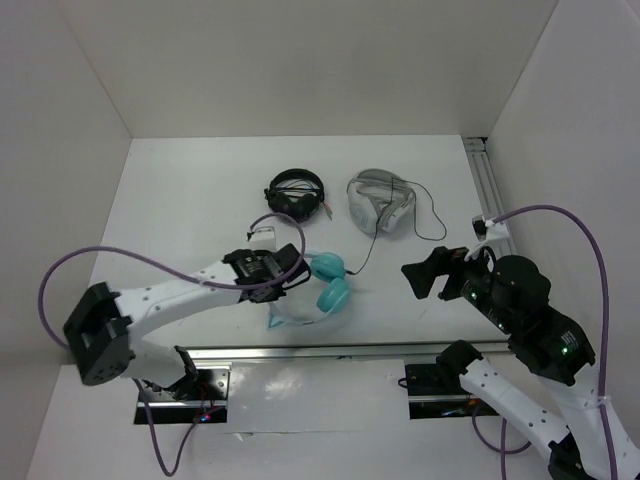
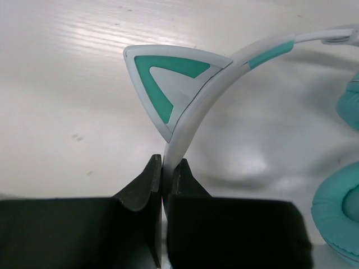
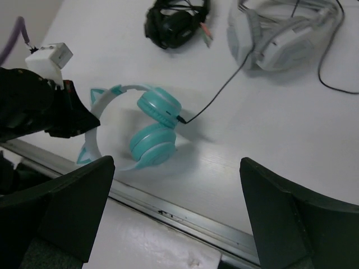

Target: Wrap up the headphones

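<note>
The headphones lie near the table's front edge, with teal ear cups and a pale headband bearing cat ears. My left gripper is shut on the headband just below one cat ear, its jaws pinching the thin band. In the top view the left gripper sits at the left side of the headphones. A thin black cable runs from the upper ear cup toward the back of the table. My right gripper hangs open to the right of the headphones, apart from them.
Smaller black headphones and grey-white headphones with their own cable lie at the back. A metal rail runs along the near table edge, and another rail along the right wall.
</note>
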Action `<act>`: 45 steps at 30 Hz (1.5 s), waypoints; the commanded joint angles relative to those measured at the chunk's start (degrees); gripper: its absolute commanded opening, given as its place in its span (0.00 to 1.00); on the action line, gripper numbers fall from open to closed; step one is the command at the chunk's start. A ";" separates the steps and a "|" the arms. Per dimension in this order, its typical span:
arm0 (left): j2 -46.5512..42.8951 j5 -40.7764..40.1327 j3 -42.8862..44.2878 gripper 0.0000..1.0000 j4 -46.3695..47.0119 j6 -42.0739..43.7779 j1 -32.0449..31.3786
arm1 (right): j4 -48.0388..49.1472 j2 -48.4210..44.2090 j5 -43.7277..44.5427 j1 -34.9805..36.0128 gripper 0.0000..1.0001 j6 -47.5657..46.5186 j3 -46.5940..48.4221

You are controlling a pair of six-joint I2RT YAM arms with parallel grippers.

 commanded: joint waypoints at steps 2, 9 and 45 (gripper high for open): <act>-14.42 -9.55 10.23 0.00 -19.86 4.11 -1.36 | 13.46 -3.26 -9.76 0.34 1.00 -2.57 -2.61; -24.64 -12.36 28.41 0.00 -27.45 22.03 1.97 | 21.55 4.29 -24.70 0.34 1.00 -7.66 -4.73; -21.12 1.17 55.52 0.00 -32.99 36.64 21.14 | 51.71 28.91 -22.25 1.40 0.95 -23.84 -1.57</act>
